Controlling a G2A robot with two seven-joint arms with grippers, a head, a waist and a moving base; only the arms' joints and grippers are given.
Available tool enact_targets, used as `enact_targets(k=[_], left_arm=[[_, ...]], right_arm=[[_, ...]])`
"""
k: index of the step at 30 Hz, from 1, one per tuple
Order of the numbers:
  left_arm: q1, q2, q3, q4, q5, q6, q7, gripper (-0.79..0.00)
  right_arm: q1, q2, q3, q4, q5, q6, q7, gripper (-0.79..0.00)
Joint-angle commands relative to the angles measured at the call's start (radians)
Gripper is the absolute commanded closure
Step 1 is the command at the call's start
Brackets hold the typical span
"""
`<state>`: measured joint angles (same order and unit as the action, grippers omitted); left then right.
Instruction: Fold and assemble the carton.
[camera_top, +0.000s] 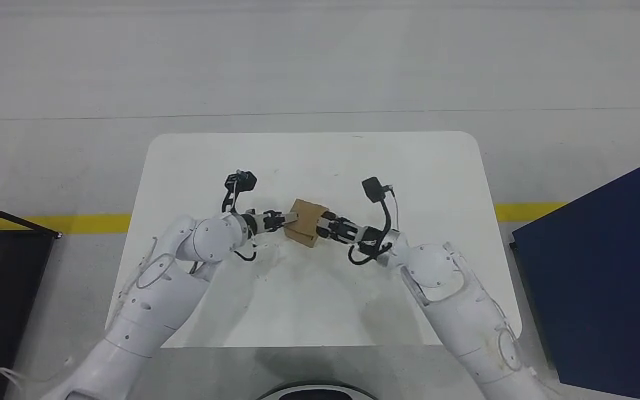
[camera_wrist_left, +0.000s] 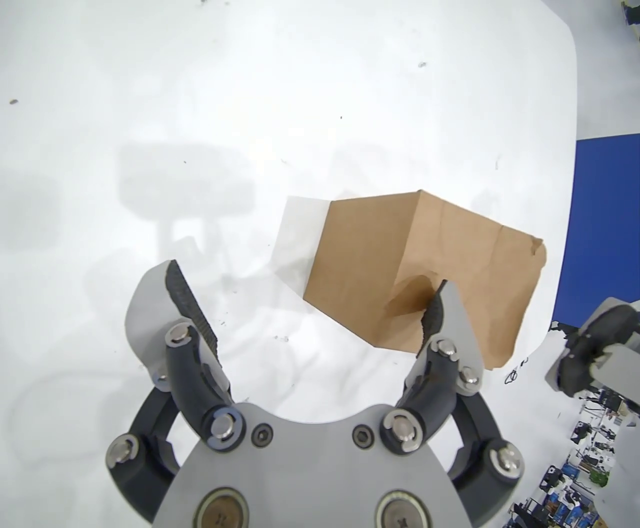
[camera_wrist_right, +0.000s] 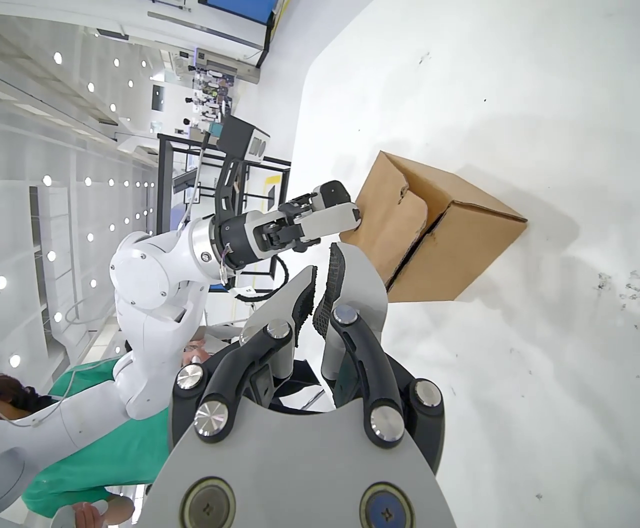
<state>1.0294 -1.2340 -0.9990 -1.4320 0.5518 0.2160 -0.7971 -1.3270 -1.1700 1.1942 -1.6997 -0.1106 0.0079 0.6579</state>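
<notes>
Left hand (camera_wrist_left: 308, 276) open, right hand (camera_wrist_right: 324, 270) closed, flanking carton (camera_top: 306, 220)

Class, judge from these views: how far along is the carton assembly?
Done: the carton stands as a box, end flaps folded in. In hand: the open left gripper presses one finger into its side; the shut right gripper sits by the flaps. Left: closing the gap between them.

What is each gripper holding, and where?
Nothing is gripped. The open left gripper dents the carton with one fingertip; the right gripper is shut, empty.
</notes>
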Motion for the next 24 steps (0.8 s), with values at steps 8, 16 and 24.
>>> enact_targets(k=[8,16,24], left_arm=[[0.0,-0.001,-0.017,0.007,-0.03,-0.022,0.007,-0.785],[0.003,0.003,-0.039,-0.022,-0.034,-0.031,-0.006,-0.785],[0.022,0.004,-0.037,-0.116,-0.015,-0.02,-0.002,-0.785]], right_arm=[[0.007,0.001,0.008,0.009,0.002,0.03,-0.013,0.0],[0.003,0.002,-0.001,-0.005,-0.01,0.051,-0.005,0.0],[0.027,-0.002,-0.026,0.012,-0.013,0.067,-0.01,0.0]])
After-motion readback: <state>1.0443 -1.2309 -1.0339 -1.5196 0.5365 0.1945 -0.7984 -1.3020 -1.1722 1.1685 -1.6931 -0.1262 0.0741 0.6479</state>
